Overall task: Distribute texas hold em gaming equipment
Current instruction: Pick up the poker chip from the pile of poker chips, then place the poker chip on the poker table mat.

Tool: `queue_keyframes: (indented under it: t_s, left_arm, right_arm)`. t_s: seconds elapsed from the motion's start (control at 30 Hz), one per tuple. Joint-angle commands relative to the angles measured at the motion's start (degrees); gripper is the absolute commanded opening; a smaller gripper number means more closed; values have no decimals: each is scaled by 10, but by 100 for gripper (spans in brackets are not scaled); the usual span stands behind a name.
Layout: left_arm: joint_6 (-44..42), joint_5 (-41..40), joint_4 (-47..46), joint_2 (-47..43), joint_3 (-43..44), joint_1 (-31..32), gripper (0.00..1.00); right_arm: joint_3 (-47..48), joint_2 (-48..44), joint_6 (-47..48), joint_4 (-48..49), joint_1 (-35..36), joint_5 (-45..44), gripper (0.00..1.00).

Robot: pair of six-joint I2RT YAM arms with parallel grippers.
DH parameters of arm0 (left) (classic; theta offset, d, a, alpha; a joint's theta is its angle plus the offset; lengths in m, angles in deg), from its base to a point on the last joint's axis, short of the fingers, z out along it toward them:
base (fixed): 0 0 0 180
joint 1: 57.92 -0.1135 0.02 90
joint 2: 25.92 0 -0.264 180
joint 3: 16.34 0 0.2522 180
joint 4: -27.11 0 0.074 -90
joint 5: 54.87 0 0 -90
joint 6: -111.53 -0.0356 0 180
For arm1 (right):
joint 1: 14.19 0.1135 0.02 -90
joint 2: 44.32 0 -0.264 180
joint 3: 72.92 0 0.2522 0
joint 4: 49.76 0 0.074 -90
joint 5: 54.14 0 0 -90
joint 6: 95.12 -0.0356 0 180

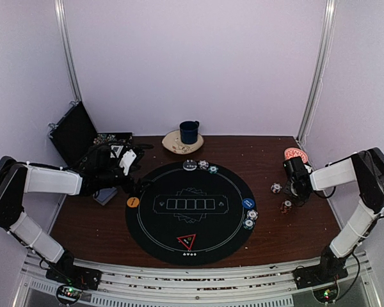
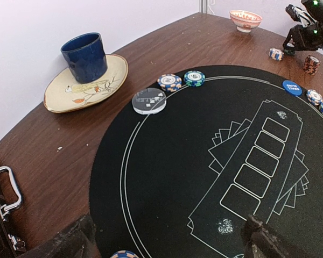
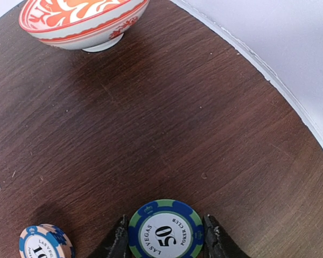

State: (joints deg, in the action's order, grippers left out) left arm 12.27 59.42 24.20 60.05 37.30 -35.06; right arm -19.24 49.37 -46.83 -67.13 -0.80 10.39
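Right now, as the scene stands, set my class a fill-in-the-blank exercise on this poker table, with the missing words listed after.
The mug on the cream plate is dark ____.
The chip between the fingers of the right end effector shows the number ____.
The triangle marker on the black mat has a ____ edge.
The mat's middle shows ____ boxes in a row.
Missing words: blue; 50; red; five.

A: What sort of place is this?
B: A robot lab cell: bare white walls [image 1: 192,64], metal posts [image 1: 68,57] at the corners.
A: What else shows it?
B: Left arm [image 1: 48,181] and right arm [image 1: 333,174] bolted to a rail [image 1: 198,281] by the table [image 1: 288,230].
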Motion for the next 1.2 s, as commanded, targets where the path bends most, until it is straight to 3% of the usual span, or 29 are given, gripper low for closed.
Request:
queue_keyframes:
  t_s: [0.0, 0.23, 0.63, 0.93, 1.17]
  left_arm:
    - [5, 5, -18, 7, 14, -3, 98]
    - [5, 2, -19, 6, 13, -3, 98]
    - [7, -14, -18, 3, 15, -3, 98]
    - [19, -35, -8, -11, 22, -17, 98]
    - [36, -65, -6, -30, 26, -42, 98]
  right_arm:
    - [8, -2, 3, -2, -4, -1, 40]
    - [3, -21, 3, -10, -3, 0, 30]
    - [0, -91, 28, -9, 25, -15, 32]
    - [76, -83, 64, -35, 157, -45, 32]
    - [235, 41, 105, -46, 278, -21, 33]
